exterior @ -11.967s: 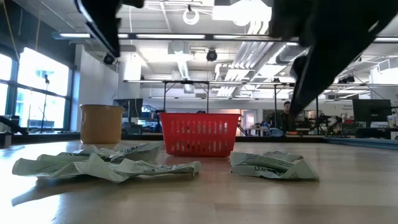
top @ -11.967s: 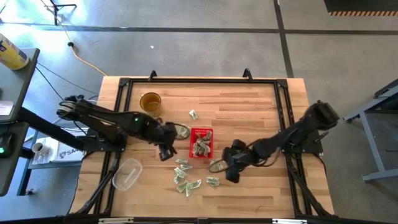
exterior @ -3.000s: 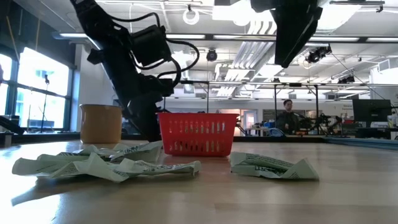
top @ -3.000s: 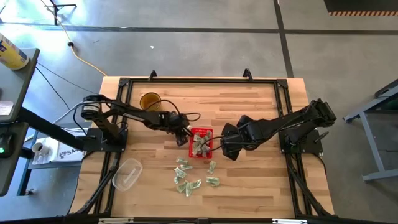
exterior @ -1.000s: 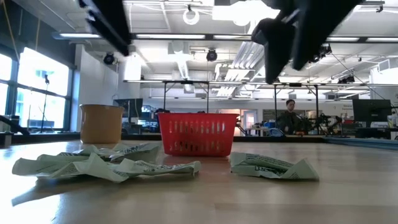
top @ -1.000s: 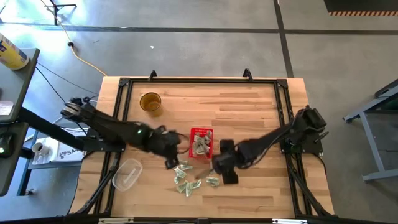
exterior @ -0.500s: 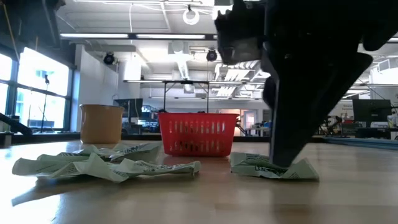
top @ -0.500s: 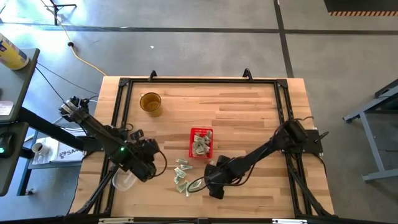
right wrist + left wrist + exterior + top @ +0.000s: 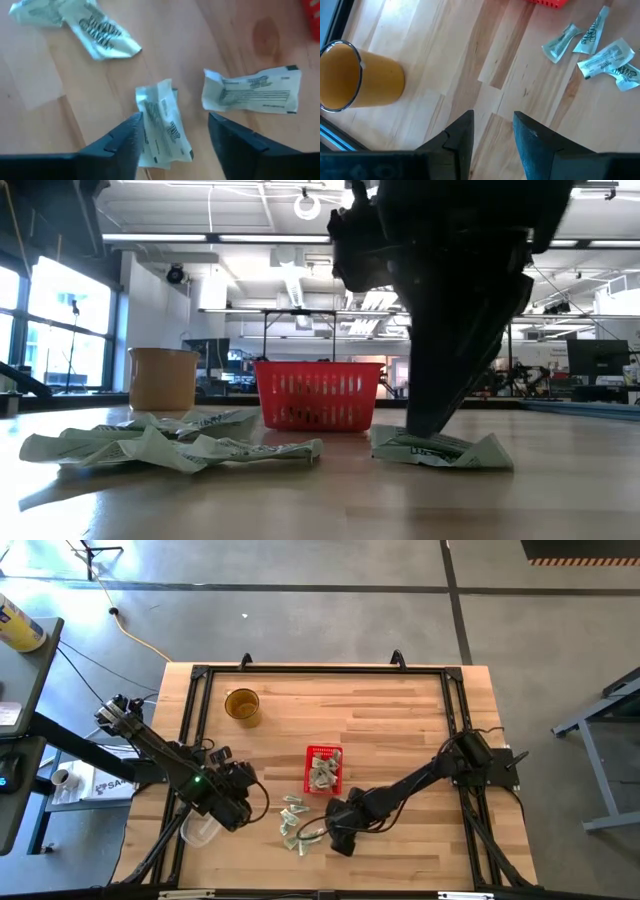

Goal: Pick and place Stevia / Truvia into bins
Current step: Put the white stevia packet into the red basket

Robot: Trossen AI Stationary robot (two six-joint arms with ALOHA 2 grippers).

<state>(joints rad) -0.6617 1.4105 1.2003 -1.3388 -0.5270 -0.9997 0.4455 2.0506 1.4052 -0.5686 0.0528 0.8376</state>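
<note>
Spread fingers (image 9: pixel 120 145) of the right gripper (image 9: pixel 172 145) straddling two overlapping sachets among loose ones on the pale wood plank table (image 9: pixel 400 710), red basket (image 9: pixel 323 769) nearby holding some, left gripper (image 9: pixel 492 142) parted and empty, sachet print unreadable, bright workshop hall behind.

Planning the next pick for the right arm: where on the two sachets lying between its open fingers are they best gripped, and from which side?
Probably across the short width, near the middle, coming straight down from above. The sachets lie flat on the table, their long axes running along the gap of the right gripper, whose fingers already flank their long edges.
</note>
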